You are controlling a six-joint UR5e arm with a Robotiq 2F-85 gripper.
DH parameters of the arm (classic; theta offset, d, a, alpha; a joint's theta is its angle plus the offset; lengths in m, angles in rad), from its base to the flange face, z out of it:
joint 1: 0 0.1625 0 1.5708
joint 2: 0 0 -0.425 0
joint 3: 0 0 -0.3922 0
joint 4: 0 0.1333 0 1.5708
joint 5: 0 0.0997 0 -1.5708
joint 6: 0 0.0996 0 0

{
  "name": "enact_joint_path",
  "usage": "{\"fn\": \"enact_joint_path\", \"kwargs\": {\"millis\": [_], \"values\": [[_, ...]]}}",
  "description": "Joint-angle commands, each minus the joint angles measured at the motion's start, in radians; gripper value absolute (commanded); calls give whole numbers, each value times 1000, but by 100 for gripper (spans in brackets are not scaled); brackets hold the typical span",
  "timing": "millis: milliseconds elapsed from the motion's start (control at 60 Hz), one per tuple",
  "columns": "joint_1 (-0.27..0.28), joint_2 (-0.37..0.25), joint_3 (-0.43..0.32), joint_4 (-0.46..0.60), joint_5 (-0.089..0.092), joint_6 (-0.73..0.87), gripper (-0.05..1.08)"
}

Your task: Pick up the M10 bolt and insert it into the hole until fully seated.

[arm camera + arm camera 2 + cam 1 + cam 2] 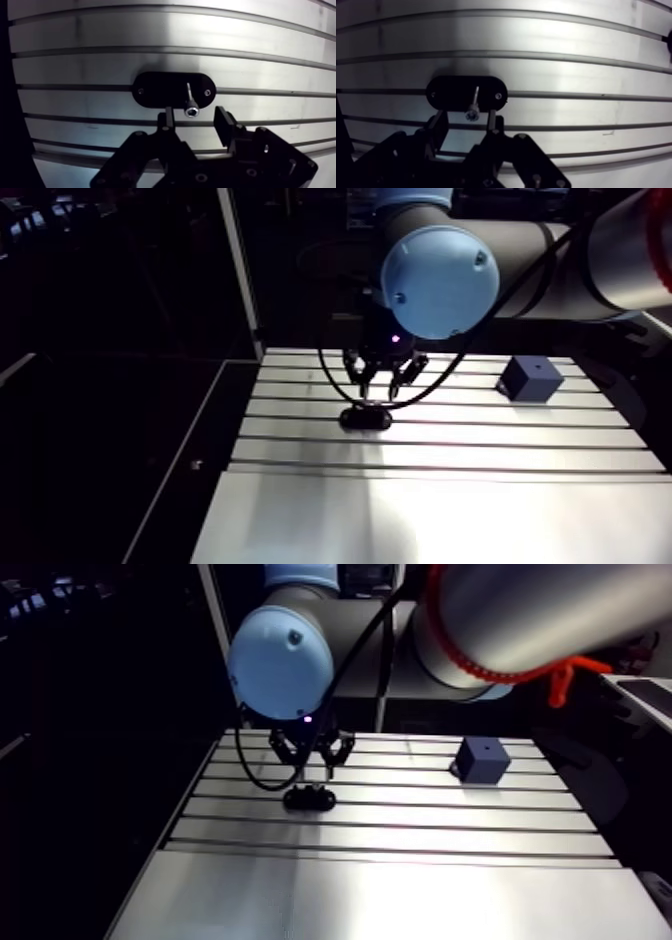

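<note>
A black oval holder [160, 90] lies on the slotted table [150, 35]. In it stands a slim silver bolt [190, 107], socket head up toward the wrist camera. My gripper [195, 119] hangs just above the holder, open, one finger on each side of the bolt head. Neither fingertip [169, 116] touches the head; a gap shows on both sides. In the arm view the gripper [383, 383] is directly over the holder [365, 418]. A dark blue block [531, 378] with a small hole in its top [484, 748] sits far off to the right on the table.
The table's long slots [440, 443] run left to right under the holder. The table's left edge [215, 458] drops into darkness. A smooth plate [430, 518] forms the near part of the table.
</note>
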Motion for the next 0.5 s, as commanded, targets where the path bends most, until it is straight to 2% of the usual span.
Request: {"fn": "enact_joint_path", "kwargs": {"millis": [17,500], "values": [[0,11,8,-15,1,0,47],[0,25,15,-35,-1,-1,50]]}}
